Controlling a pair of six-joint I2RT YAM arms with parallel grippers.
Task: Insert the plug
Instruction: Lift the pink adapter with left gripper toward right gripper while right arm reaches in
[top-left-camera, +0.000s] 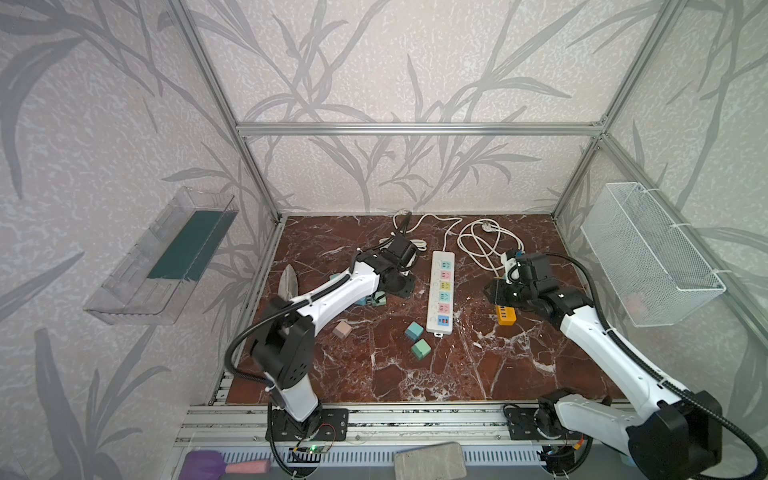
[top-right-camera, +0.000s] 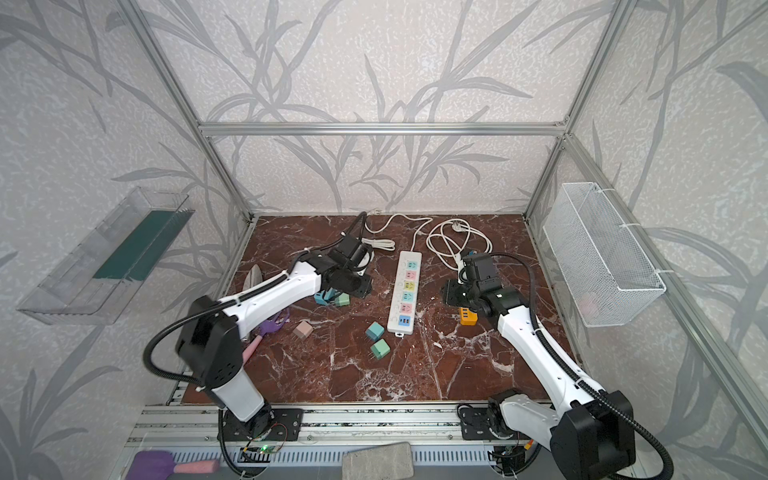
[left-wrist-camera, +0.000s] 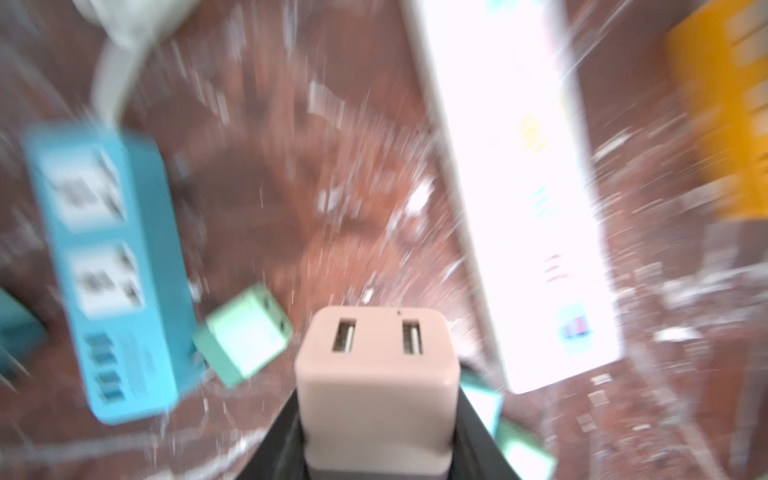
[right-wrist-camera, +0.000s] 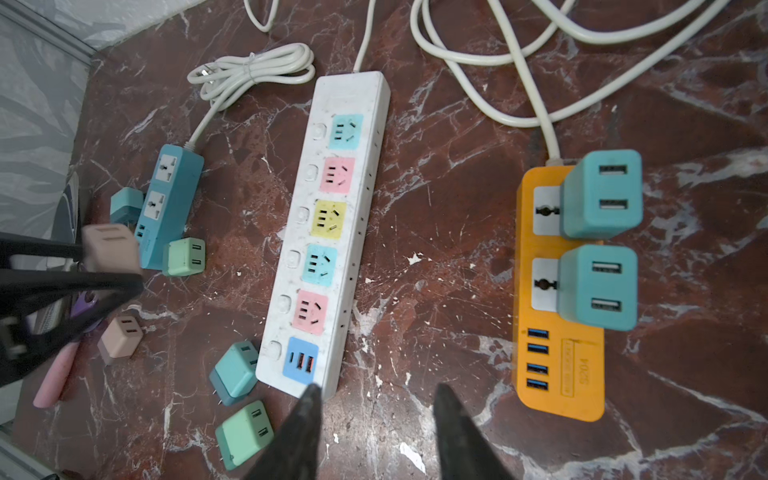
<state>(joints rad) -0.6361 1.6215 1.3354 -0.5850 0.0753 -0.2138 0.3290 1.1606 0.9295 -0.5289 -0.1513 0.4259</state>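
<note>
My left gripper (left-wrist-camera: 377, 415) is shut on a pink plug (left-wrist-camera: 374, 365), a cube with two USB slots facing outward. The left wrist view is blurred. From the right wrist view the pink plug (right-wrist-camera: 110, 247) hangs beside the small blue power strip (right-wrist-camera: 168, 199), left of the long white power strip (right-wrist-camera: 332, 232). In both top views the left gripper (top-left-camera: 401, 286) hides the plug. My right gripper (right-wrist-camera: 376, 399) stands open and empty above the floor between the white strip (top-left-camera: 441, 293) and the orange strip (right-wrist-camera: 557, 365).
Two teal plugs (right-wrist-camera: 600, 193) sit in the orange strip's sockets. Loose plugs lie about: pink (top-left-camera: 341, 329), teal (top-left-camera: 414, 331), green (top-left-camera: 420, 349), another green (right-wrist-camera: 183, 257) against the blue strip. White cables (top-left-camera: 478, 245) coil at the back. A wire basket (top-left-camera: 648, 253) hangs on the right wall.
</note>
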